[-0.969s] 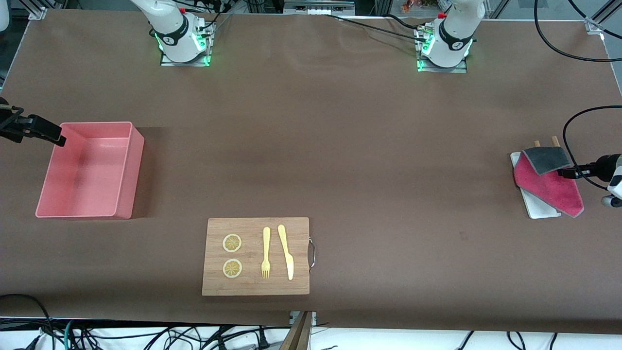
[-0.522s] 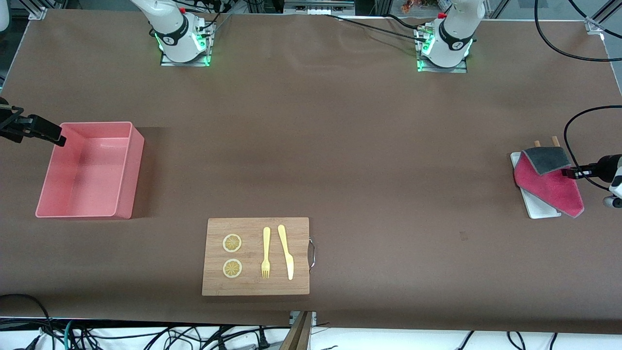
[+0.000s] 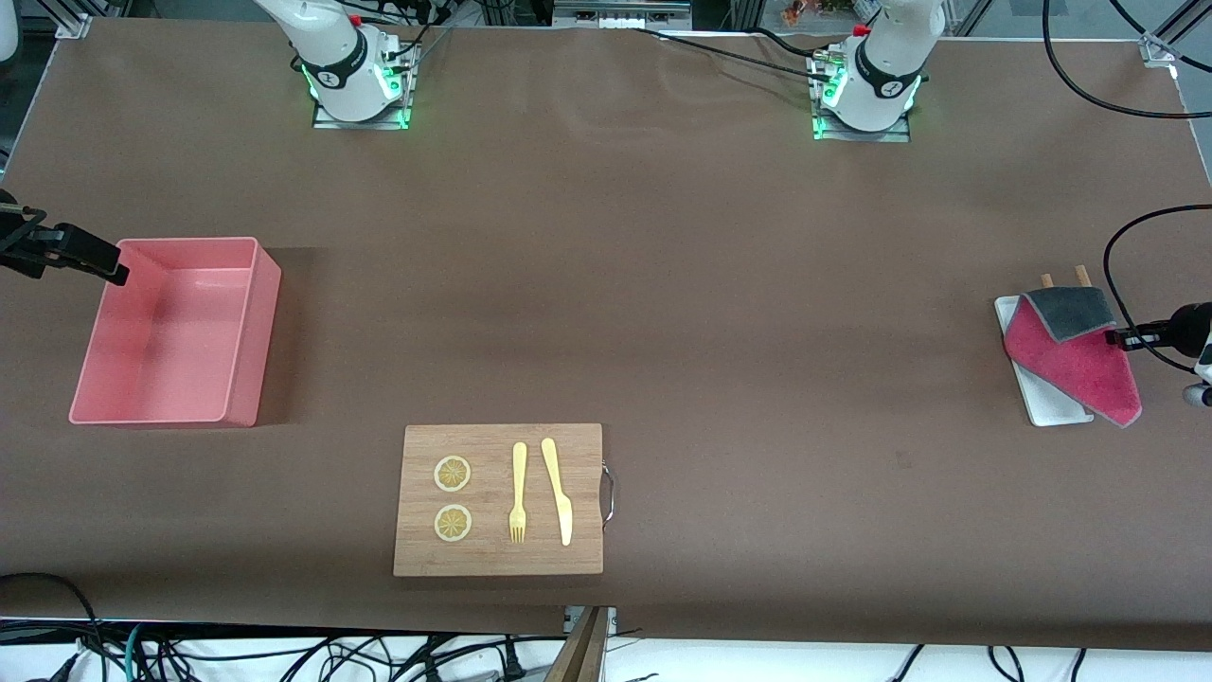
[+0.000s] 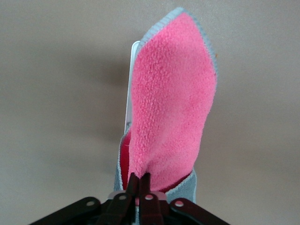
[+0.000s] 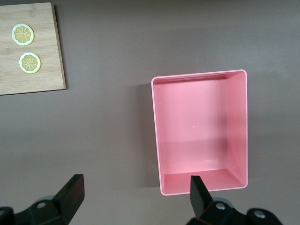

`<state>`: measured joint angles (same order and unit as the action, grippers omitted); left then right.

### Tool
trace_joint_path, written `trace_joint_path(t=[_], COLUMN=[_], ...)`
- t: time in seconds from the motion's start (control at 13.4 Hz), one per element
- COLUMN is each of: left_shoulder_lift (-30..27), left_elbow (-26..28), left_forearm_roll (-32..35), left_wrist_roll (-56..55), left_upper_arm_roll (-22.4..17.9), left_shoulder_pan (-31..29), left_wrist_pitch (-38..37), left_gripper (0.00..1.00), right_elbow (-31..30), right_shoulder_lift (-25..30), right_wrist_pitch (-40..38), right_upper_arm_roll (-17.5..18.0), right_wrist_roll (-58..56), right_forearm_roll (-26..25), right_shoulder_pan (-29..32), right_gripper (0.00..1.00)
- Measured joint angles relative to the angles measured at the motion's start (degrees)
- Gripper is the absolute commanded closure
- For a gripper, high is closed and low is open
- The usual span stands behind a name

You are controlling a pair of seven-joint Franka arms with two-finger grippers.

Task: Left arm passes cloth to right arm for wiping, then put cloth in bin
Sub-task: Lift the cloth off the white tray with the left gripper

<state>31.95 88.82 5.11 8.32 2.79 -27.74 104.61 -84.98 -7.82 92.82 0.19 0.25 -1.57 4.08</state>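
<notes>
The magenta-pink cloth [image 3: 1075, 360] lies over the white tray [image 3: 1046, 403] at the left arm's end of the table, one corner folded over to show its grey reverse. My left gripper [image 3: 1125, 336] is shut on the cloth's edge. In the left wrist view the pink cloth [image 4: 173, 103] stretches away from the shut left gripper [image 4: 141, 179]. The salmon-pink bin [image 3: 268, 322] stands empty at the right arm's end. My right gripper [image 3: 112, 270] hovers open and empty over the bin's outer edge. The right wrist view shows the bin [image 5: 199, 76] past the open right gripper [image 5: 136, 188].
A wooden cutting board [image 3: 498, 559] with two lemon slices [image 3: 453, 474], a yellow fork [image 3: 518, 493] and a knife [image 3: 558, 491] lies near the front camera. The board's end also shows in the right wrist view [image 5: 47, 65]. Two wooden sticks [image 3: 1063, 278] poke out past the tray.
My left gripper has closed on the cloth and moved only slightly outward toward the table's end, pulling the cloth's edge a little with it. The right arm has not moved.
</notes>
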Motion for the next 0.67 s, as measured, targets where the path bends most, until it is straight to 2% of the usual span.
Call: trace_joint_path(t=[0.45, 0.67], left_shoulder_lift=[-0.02, -1.09], left_elbow=[-0.43, -3.8], left_forearm_roll=[0.0, 0.0], left_wrist_roll=[0.0, 0.29], left_upper_arm_roll=[0.18, 1.61], left_shoulder_pan=[0.03, 0.1], left_wrist_pitch=[0.0, -3.36], left_gripper=[1.0, 1.0], right_elbow=[0.0, 0.0], right_shoulder_lift=[0.0, 0.0], right_wrist_pitch=[0.0, 0.0], right_upper_arm_roll=[0.0, 0.0], right_wrist_roll=[0.0, 0.0], right_forearm_roll=[0.02, 0.03], right_shoulder_pan=[0.0, 0.0], right_gripper=[0.0, 0.0])
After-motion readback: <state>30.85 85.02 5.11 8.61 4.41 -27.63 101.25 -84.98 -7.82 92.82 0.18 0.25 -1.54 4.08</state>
